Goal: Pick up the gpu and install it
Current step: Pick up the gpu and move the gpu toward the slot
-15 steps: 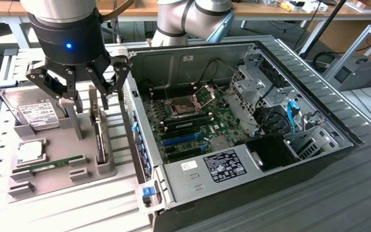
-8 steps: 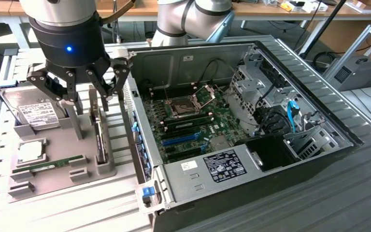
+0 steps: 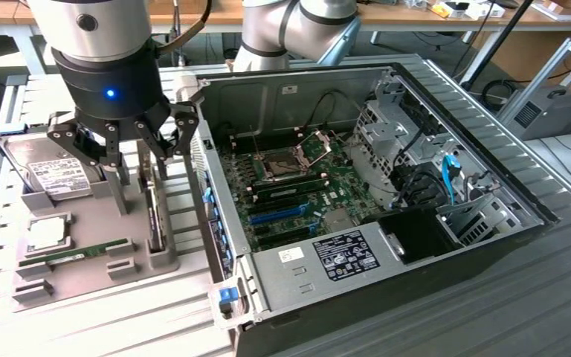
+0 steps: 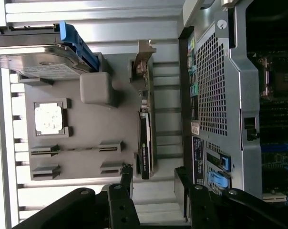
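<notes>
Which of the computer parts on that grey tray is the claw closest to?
The gpu, the card standing on edge beside the computer case. The open gripper hangs above it; the hard drive, processor and memory stick lie farther off.

Below the jaws, on edge in the tray [image 3: 89, 227]: the gpu [image 3: 154, 219]. To one side of jaws, hard drive [image 3: 56, 177] in same tray; to other side, computer case [image 3: 365, 186].
</notes>
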You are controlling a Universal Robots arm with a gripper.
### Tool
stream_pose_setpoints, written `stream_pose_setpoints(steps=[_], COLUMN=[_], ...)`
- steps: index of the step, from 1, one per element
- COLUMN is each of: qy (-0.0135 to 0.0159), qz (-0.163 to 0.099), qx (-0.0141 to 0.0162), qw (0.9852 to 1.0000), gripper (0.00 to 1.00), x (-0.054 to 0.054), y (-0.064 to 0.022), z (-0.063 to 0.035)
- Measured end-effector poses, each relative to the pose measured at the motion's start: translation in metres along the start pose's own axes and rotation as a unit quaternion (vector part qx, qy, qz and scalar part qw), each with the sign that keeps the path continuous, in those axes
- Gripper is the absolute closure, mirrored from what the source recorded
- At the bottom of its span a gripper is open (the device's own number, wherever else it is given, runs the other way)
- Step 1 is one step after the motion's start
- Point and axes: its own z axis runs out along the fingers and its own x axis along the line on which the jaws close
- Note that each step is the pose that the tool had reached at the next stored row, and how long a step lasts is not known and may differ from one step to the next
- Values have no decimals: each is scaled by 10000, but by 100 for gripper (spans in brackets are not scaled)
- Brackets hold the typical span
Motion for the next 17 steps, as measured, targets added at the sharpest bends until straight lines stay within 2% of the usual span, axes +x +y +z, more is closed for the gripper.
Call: stream_pose_setpoints(steps=[7,12,17], qy=[6,20,33], qz=[-19,-34,-40], qx=[0,0,1], qw=[10000,10000,10000], gripper=[52,52,52], x=[4,8,11], y=[-6,-12,-17], z=[127,277,379])
